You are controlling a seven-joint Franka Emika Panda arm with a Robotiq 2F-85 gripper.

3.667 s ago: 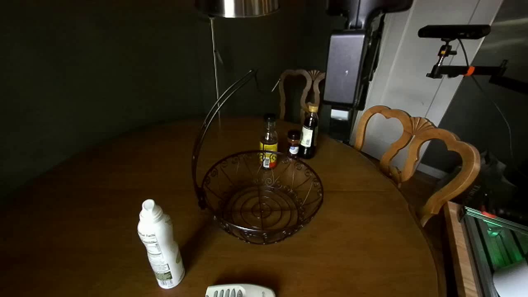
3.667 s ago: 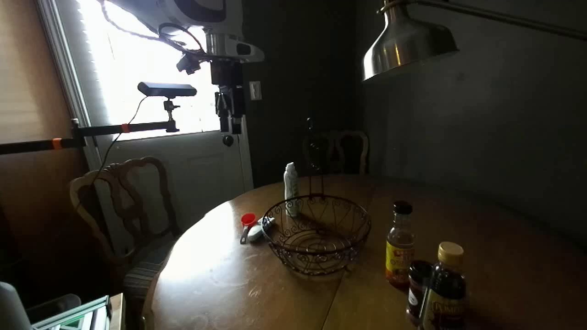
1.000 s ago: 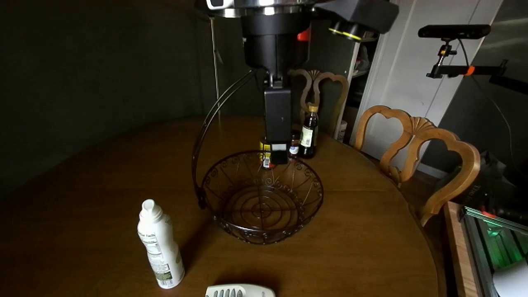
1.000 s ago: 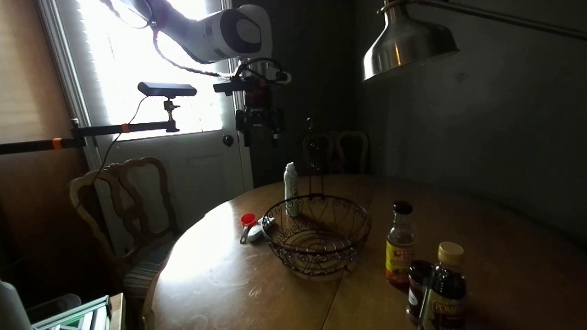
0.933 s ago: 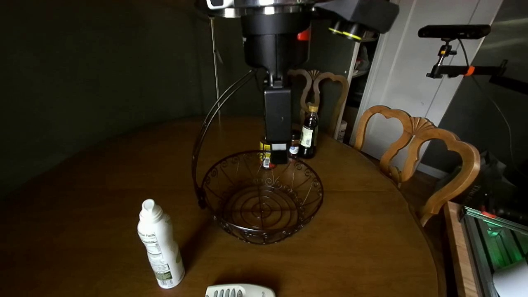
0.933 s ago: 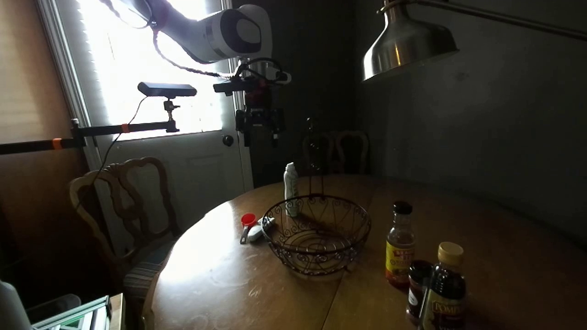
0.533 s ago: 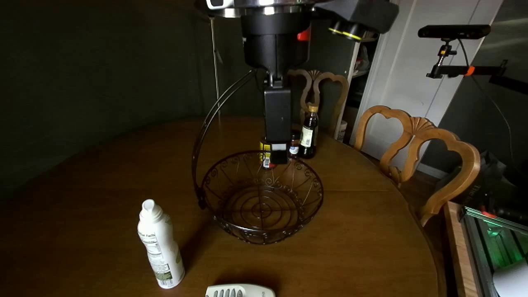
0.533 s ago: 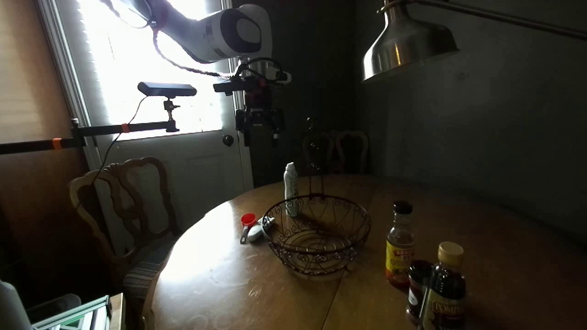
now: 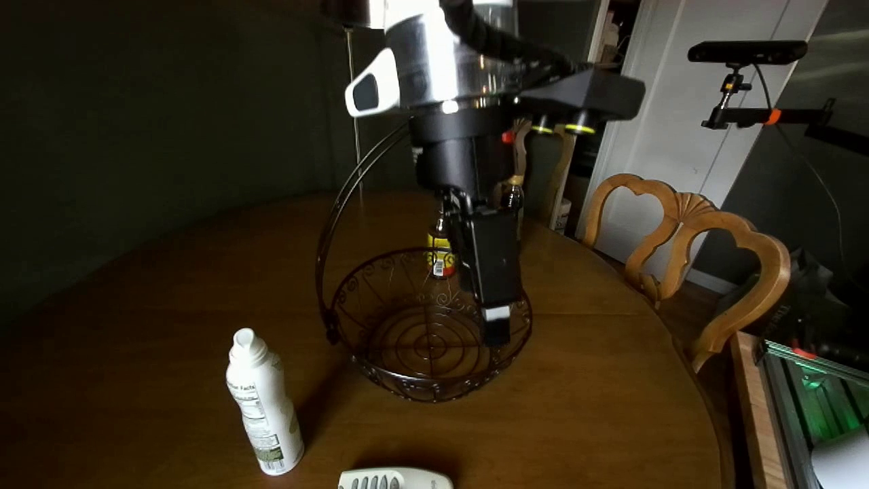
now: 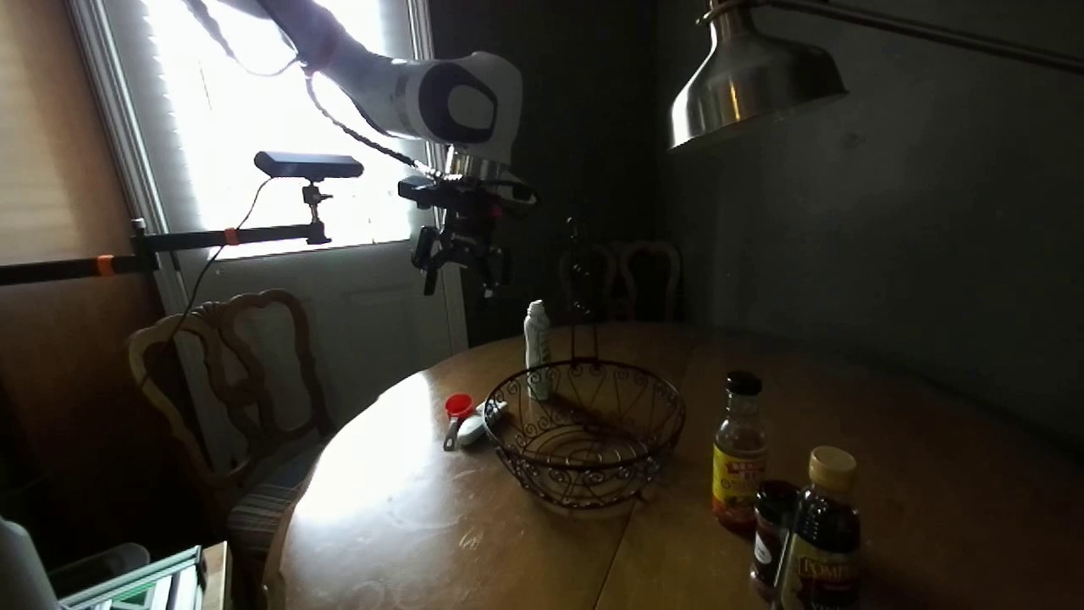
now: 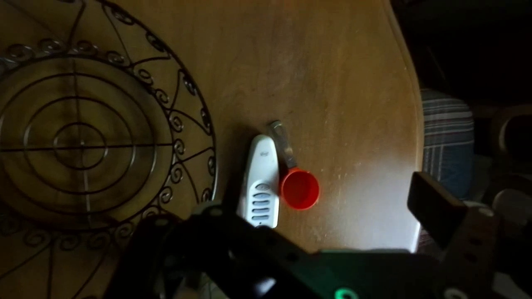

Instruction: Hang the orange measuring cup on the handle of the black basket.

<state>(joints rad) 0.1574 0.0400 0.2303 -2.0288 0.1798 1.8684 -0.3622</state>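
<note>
The orange measuring cup [image 10: 458, 407] lies on the table with its grey handle beside it. In the wrist view the cup [image 11: 300, 189] touches or nearly touches a white remote-like device. It is out of view in an exterior view. The black basket [image 9: 434, 388] stands on the table; its rim shows in the wrist view [image 11: 211, 137] and in an exterior view [image 10: 584, 465]. Its tall arched handle [image 9: 324, 251] rises at one side. My gripper [image 10: 459, 291] is open and empty, tilted, high above the table. In the wrist view its fingers [image 11: 322, 199] spread wide, the cup between and far below.
A white bottle [image 9: 265, 407] stands near the basket. The white device [image 11: 262, 182] lies between cup and basket. Dark bottles [image 10: 738, 474] stand on the basket's far side. A metal lamp [image 10: 754, 85] hangs above. Wooden chairs [image 9: 713, 251] stand round the table edge.
Over the last few seconds the arm has swung into view near the basket and turned. In the last half second the gripper has moved lower and tilted. The cup and basket have not moved.
</note>
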